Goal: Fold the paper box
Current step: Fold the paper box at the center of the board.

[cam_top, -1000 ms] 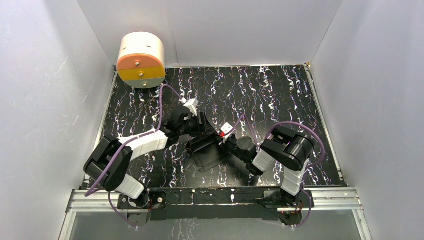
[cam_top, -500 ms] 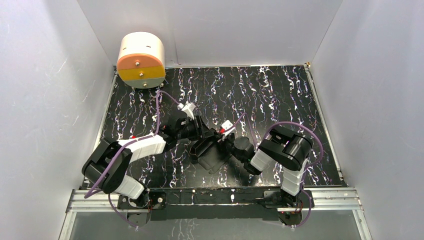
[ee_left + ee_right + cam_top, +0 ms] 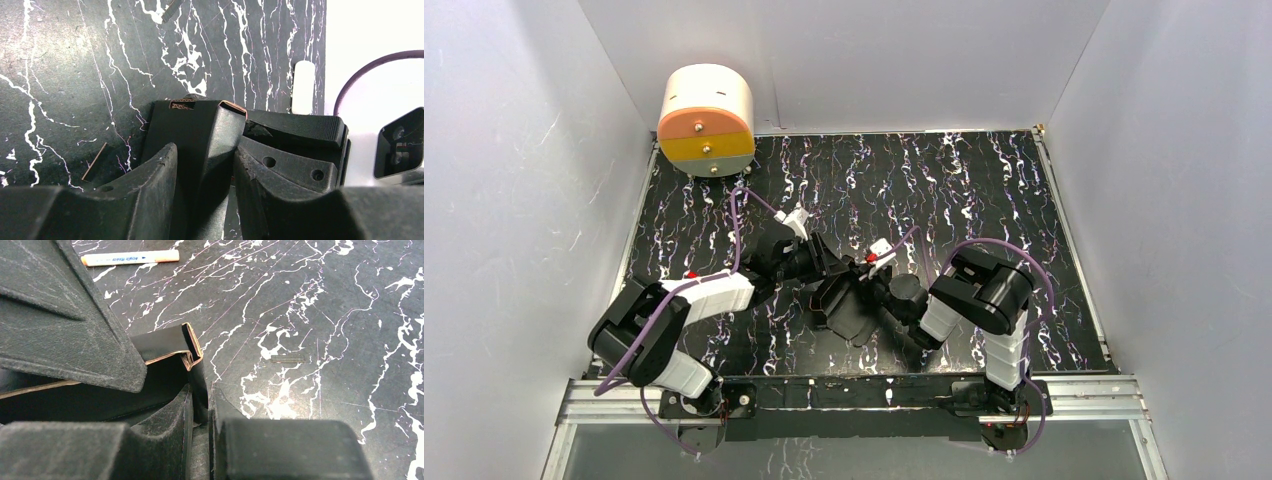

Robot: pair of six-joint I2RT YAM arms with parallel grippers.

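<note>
The paper box (image 3: 846, 310), matte black card partly folded, sits near the middle of the table between both arms. In the left wrist view a raised, folded wall of the paper box (image 3: 200, 125) fills the gap in my left gripper (image 3: 205, 150), and both fingers press on it. My left gripper (image 3: 829, 272) comes at the box from the left. My right gripper (image 3: 871, 287) meets it from the right. In the right wrist view a thin upright flap of the paper box (image 3: 165, 347) is pinched in my right gripper (image 3: 201, 390). The box's underside is hidden.
A round cream and orange chest of drawers stands at the back left corner. A white marker pen (image 3: 130, 258) and a small clear strip (image 3: 287, 358) lie on the marbled table (image 3: 984, 190). White walls enclose three sides.
My left gripper has narrowed onto the box wall and slid a little toward the right gripper. The box has turned slightly and the right arm has shifted left.
</note>
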